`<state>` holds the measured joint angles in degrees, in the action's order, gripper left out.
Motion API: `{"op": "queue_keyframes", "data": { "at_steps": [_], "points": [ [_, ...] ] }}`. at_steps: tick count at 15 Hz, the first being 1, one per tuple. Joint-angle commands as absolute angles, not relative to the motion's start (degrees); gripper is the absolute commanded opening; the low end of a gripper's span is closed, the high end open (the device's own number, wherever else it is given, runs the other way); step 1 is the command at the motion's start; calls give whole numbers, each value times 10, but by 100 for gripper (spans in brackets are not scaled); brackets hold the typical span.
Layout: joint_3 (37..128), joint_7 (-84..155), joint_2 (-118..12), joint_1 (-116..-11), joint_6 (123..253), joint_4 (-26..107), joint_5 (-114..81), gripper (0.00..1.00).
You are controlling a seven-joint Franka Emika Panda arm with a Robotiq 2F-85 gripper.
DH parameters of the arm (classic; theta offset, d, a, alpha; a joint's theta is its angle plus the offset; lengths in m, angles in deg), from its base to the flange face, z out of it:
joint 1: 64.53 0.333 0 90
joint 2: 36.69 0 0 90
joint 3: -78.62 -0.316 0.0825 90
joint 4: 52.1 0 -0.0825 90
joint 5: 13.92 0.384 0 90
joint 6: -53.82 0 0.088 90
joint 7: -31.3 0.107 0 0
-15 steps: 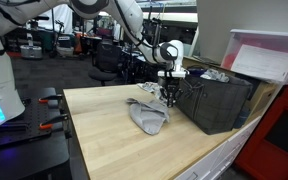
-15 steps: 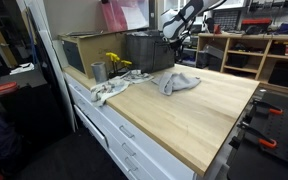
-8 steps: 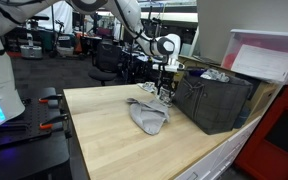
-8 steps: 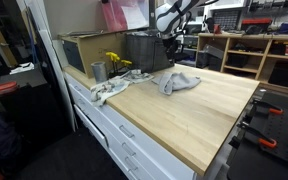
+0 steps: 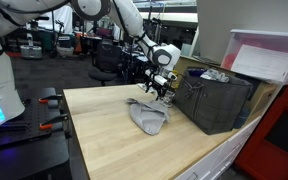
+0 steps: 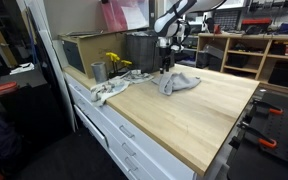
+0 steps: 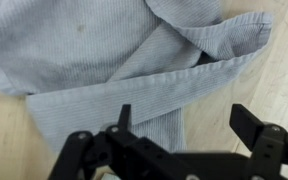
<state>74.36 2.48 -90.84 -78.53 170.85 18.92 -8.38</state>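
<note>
The gripper [image 7: 184, 118] hovers with jaws spread wide and empty just above a crumpled grey cloth [image 5: 147, 117], which lies on the wooden table [image 5: 104, 140] beside a dark crate [image 5: 219, 105]

The crumpled grey-blue cloth [image 7: 114, 50] looks soft, matt and finely woven. Under it, the pale wooden tabletop [image 5: 104, 135] is smooth.

That arm [image 5: 127, 22] was the usual white Panda, glossy rounded segments with darker seams at the joints. The gripper [image 7: 187, 122] was matte black, with two blocky fingers [image 7: 252, 122] and a chunky black-and-white wrist [image 5: 165, 53].
</note>
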Motion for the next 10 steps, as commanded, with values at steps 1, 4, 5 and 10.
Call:
{"op": "queue_keyframes", "data": {
  "at_steps": [1,4,5,10],
  "points": [
    [737,22,-929,-807,1720,190,-60,100],
    [742,25,-939,-814,1729,192,-65,100],
    [744,29,-938,-812,1736,194,-68,100],
    [744,38,-956,-806,1733,171,-71,100]
  ]
}}
